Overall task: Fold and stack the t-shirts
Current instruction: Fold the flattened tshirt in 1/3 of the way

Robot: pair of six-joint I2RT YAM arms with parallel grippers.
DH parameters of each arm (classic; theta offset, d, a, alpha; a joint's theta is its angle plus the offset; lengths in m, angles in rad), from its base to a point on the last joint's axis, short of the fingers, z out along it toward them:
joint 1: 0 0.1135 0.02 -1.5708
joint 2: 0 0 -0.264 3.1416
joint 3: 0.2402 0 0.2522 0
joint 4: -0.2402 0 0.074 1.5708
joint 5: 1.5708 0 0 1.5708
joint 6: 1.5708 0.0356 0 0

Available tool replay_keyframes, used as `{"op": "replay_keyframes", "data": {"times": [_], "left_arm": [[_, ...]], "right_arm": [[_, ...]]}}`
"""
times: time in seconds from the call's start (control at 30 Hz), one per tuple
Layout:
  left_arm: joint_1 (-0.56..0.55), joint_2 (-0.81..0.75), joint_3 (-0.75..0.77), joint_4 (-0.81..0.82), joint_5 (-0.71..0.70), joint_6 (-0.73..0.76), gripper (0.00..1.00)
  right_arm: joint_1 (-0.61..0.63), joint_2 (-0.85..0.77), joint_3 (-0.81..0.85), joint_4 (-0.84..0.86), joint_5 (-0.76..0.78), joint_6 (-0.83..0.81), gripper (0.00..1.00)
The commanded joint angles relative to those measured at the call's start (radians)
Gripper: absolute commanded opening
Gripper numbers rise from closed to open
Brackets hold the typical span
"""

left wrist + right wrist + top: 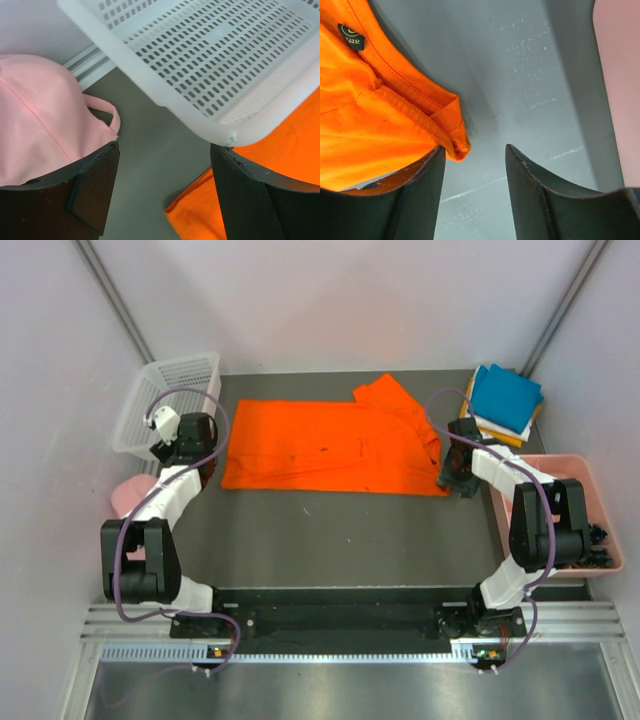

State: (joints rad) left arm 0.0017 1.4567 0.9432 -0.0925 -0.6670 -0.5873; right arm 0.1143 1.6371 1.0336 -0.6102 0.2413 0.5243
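Orange t-shirt (335, 445) lies flat across the middle of the bench (330, 540) in the top view. It is laid as a long band with one sleeve sticking out at its far right corner. The other t-shirts (505, 400) sit as a folded stack in the far right corner, teal on top. The left gripper (200, 455) hangs at the band's left end, between the white basket (170, 400) and the pink cap (130, 495). The right gripper (456, 478) is at the band's right end, beside the pink bin (600, 500). In the left wrist view the fingers are spread wide with bare bench and a corner of the shirt between them. The shirt's corner lies just by the right-hand finger, the cap is on the other side and the basket is ahead, so this gripper holds nothing. In the right wrist view the jaws stand partly apart over bare bench. The collar end, with its size label (351, 37), bunches against the left-hand finger but is not pinched, so this gripper is empty too. By the look of it the lengthwise fold is done and the crosswise fold is in hand. The next move probably calls for each gripper to drop onto its own end and pinch both layers at the edge. One end would then be carried over onto the other without dragging the band askew, before the shirt goes to the stack.
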Motion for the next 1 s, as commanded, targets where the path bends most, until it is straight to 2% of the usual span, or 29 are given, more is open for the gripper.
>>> {"op": "replay_keyframes", "data": {"times": [0.0,0.27,0.47,0.57,0.7,0.77,0.97], "left_arm": [[0.008,-0.018,0.009,-0.009,-0.080,-0.037,0.78],[0.007,-0.059,-0.021,-0.044,-0.028,-0.071,0.78],[0.001,-0.160,-0.072,-0.084,0.095,-0.114,0.78],[-0.061,-0.237,-0.106,-0.082,0.074,-0.105,0.78],[-0.198,-0.315,-0.103,-0.050,0.027,-0.037,0.79],[-0.242,-0.315,-0.089,-0.038,0.027,0.004,0.80],[-0.342,-0.230,-0.058,0.010,0.155,0.073,0.80]], "right_arm": [[-0.015,-0.040,-0.007,0.018,-0.008,-0.006,0.52],[-0.015,-0.043,-0.013,0.017,-0.010,-0.009,0.52],[-0.015,-0.040,-0.014,0.021,-0.013,-0.007,0.52],[-0.015,-0.040,-0.014,0.021,-0.013,-0.007,0.52],[-0.015,-0.040,-0.020,0.024,-0.014,-0.006,0.52],[-0.015,-0.040,-0.020,0.024,-0.014,-0.006,0.52],[-0.015,-0.063,-0.018,0.012,-0.005,-0.007,0.52]]}}
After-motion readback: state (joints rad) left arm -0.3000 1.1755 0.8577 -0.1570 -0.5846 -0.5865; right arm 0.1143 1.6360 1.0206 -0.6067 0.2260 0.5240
